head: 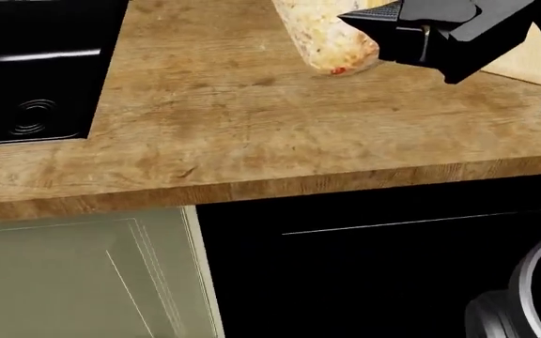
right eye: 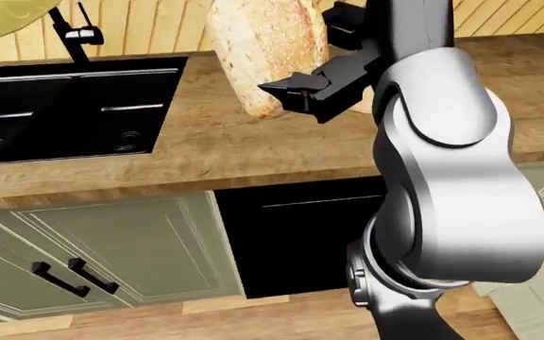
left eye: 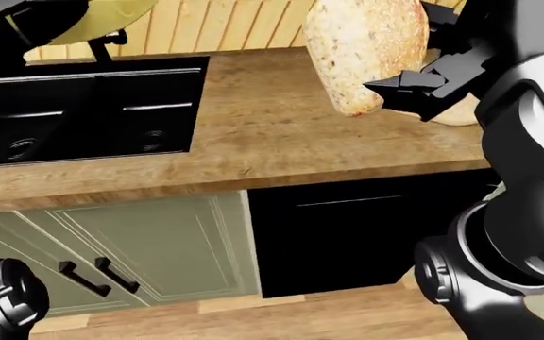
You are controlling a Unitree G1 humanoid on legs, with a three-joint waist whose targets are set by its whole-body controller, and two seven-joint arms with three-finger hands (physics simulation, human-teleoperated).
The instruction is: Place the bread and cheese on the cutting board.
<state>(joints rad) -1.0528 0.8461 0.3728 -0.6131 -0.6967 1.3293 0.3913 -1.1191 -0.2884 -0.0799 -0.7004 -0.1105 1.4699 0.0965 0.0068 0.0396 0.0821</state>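
**Wood-Grain Worktop: Bread in Transit**

Wood-grain worktop (head: pixel 252 127) fills the head view, with the black sink (left eye: pixel 74 113) at its left. The bread (left eye: pixel 366 49) is off the surface, held up by the right hand (left eye: pixel 437 81), whose fingers close round the loaf's right side. A pale slab at the right edge of the head view is probably the board (head: pixel 524 60); only a corner shows.

Step in hand: carrying the bread to the board. The next move likely calls for travel to the right, then lowering the loaf flat onto the board before release.

The left hand (left eye: pixel 17 28) sits at top left of the left-eye view beside a yellow object, probably the cheese (left eye: pixel 102 18). Whether its fingers clasp it cannot be determined.
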